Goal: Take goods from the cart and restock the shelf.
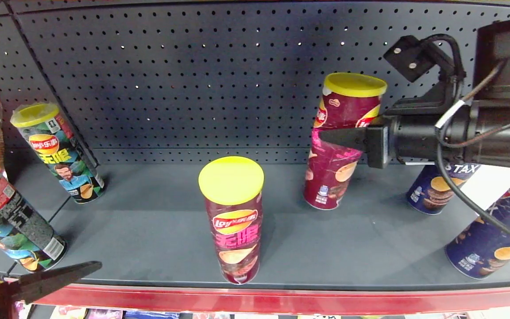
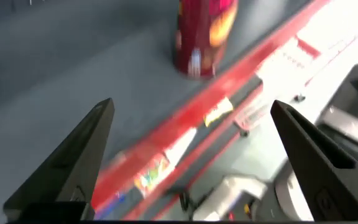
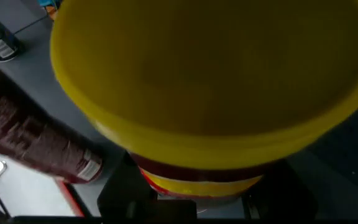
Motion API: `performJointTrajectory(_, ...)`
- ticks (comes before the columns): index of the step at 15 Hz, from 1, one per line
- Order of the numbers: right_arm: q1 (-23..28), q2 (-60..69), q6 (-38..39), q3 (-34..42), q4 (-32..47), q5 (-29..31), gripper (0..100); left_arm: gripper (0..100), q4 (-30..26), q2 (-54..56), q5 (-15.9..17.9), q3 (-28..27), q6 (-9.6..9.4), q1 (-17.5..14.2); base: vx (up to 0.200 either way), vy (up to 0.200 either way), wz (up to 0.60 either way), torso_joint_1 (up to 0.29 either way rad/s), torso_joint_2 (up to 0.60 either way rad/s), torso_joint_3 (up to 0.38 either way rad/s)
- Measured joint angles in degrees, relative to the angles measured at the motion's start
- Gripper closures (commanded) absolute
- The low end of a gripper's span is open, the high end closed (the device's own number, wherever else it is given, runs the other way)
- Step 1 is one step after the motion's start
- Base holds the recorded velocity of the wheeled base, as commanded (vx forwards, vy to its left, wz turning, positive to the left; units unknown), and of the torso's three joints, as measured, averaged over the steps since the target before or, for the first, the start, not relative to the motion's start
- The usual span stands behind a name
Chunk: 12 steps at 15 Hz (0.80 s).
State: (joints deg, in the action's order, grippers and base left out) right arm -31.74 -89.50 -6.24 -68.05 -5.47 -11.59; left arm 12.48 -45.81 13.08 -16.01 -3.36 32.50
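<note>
So the right hand (image 1: pixel 341 133) is clamped on the maroon chip can (image 1: pixel 331 179), which stands nearly upright just right of centre at the back of the shelf (image 1: pixel 148 221); the left hand (image 2: pixel 191 107) hangs open at the near-left edge.

Dark grey pegboard wall (image 1: pixel 193 66) behind.

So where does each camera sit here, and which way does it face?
Left wrist view: on that wrist, facing past the open left gripper at the dark grey shelf's red front edge.
Head view: on the head, looking forward and down at the shelf; the right gripper clamps a rear maroon chip can with a yellow lid.
Right wrist view: on that wrist, looking down onto that lid, own gripper beneath.
Shared: head and left wrist views show the front maroon can.
</note>
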Motion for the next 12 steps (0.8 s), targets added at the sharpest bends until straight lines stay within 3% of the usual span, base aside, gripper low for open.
performJointTrajectory(5,-3.61,-7.74,0.28,-5.94,0.06,0.1,100,0,-16.53,15.47,-1.76,0.16,1.71,-1.22,0.0,0.0,0.0,0.0,0.0,0.0)
performJointTrajectory(7,-5.05,-10.54,0.37,-8.85,0.0,0.16,100,0,-19.81,20.54,-1.91,0.05,2.06,-3.04,0.0,0.0,0.0,0.0,0.0,0.0)
performJointTrajectory(12,-6.16,-16.94,0.34,-13.87,-2.89,0.24,100,0,-20.25,24.84,-2.08,0.02,3.18,-4.06,0.0,0.0,0.0,0.0,0.0,0.0)
